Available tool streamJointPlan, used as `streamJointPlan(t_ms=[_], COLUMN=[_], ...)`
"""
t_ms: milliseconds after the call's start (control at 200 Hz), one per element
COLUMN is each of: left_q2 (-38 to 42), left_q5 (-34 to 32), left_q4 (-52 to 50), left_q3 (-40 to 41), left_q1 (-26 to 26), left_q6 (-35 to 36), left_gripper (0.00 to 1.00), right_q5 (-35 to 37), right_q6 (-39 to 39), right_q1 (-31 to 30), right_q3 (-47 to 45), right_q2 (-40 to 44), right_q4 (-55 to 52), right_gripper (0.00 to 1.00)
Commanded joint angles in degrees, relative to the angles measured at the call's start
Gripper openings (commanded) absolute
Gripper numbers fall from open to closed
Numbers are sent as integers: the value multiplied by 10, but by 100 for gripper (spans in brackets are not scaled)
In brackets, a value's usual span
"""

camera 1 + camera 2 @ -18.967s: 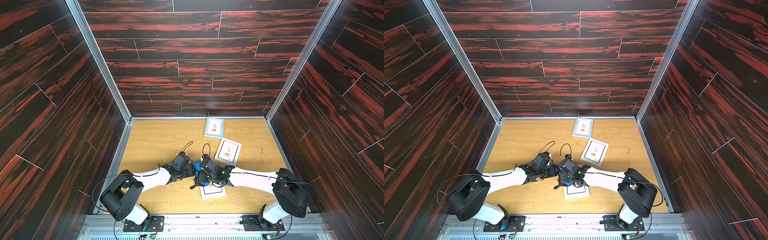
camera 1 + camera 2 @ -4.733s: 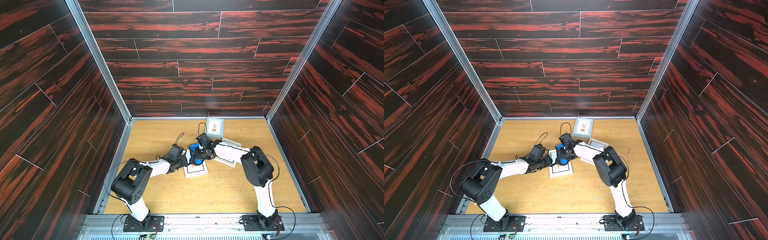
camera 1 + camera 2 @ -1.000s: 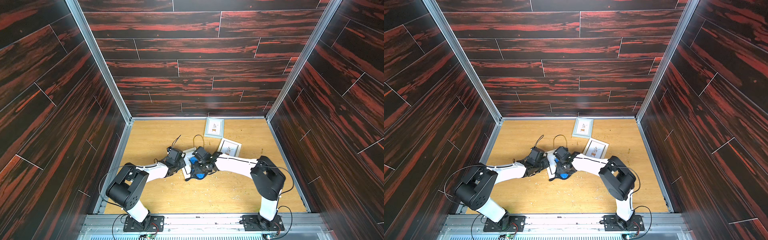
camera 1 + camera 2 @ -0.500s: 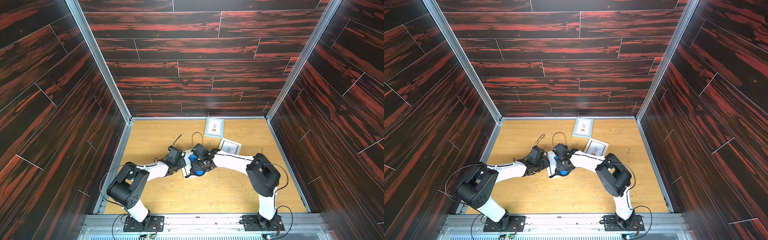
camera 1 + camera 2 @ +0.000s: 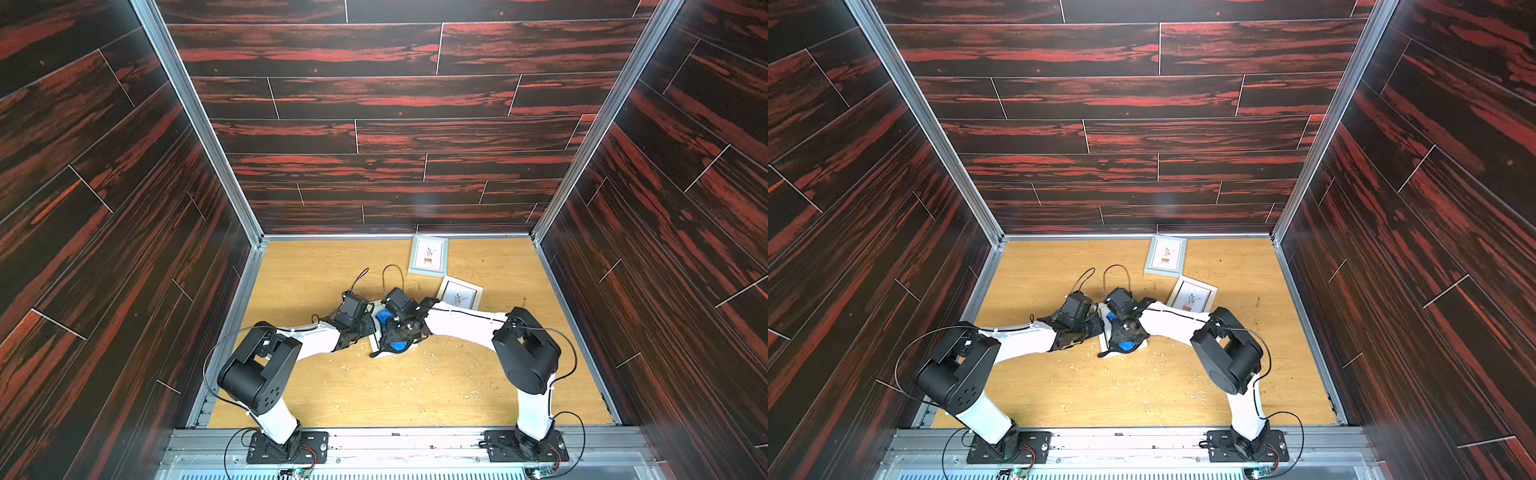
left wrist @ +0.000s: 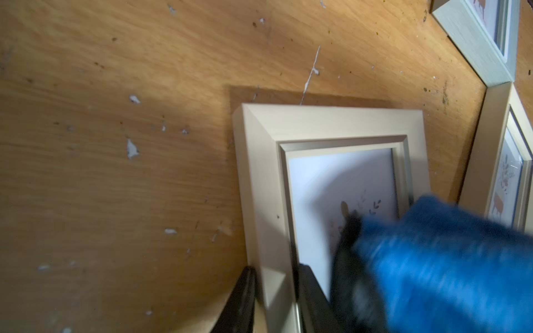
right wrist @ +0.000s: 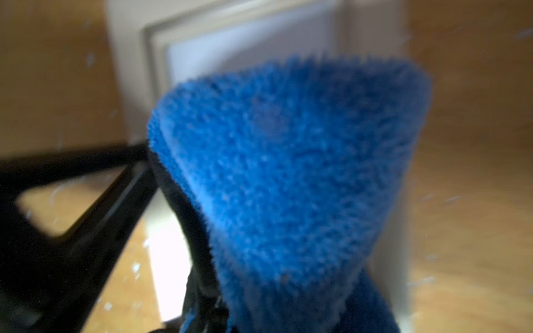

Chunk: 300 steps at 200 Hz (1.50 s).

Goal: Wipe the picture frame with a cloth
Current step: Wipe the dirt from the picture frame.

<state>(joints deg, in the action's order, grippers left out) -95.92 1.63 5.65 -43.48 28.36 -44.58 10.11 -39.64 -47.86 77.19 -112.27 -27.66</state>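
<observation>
- We see the left gripper (image 6: 277,299) pinching one rail of the pale picture frame (image 6: 317,129), with one finger outside and one on the glass.
- The picture frame lies flat on the table (image 6: 115,173).
- The right gripper (image 5: 402,332) is clamped tight on the cloth (image 6: 447,259), which is bunched blue over the picture frame's glass.
- Beyond, we spot a silver frame (image 5: 428,255) and a second pale frame (image 5: 459,293) close by.

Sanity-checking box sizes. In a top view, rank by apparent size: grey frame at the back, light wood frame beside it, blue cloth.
1. grey frame and light wood frame: alike, the latter partly covered, so unranked.
2. cloth: smallest, mostly hidden.
</observation>
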Motion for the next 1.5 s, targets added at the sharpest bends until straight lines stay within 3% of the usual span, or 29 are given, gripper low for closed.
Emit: streamJointPlan(t_ms=[0,135,220,481,581,732,837,1057,1328,1498], left_q2=[-14,-14,-15,-14,-21,-20,-15,-14,-14,-1], left_q5=[10,14,15,20,26,30,29,22,22,15], left_q4=[-59,-60,-62,-59,-55,-45,-47,-49,-60,-70], left_q3=[6,2,-1,8,6,6,7,13,-1,4], left_q1=[-1,-1,-2,-2,-2,-2,-2,-2,-3,-7], left_q6=[20,25,30,36,35,32,32,44,60,71], left_gripper=[27,28,28,28,27,27,27,27,27,27], right_q5=[43,1,-4,25,-1,2,16,24,-36,-11], right_q6=[14,0,-3,7,17,17,16,19,12,18], right_q1=[38,4,-17,60,52,-3,5,77,28,73], right_q3=[18,34,83,68,90,189,242,106,93,16], right_q2=[-20,-31,-73,-62,-72,-141,-179,-85,-84,-36], right_q4=[-30,12,-19,-13,-1,-33,-76,-16,6,16], right_gripper=[0,0,0,0,0,0,0,0,0,0])
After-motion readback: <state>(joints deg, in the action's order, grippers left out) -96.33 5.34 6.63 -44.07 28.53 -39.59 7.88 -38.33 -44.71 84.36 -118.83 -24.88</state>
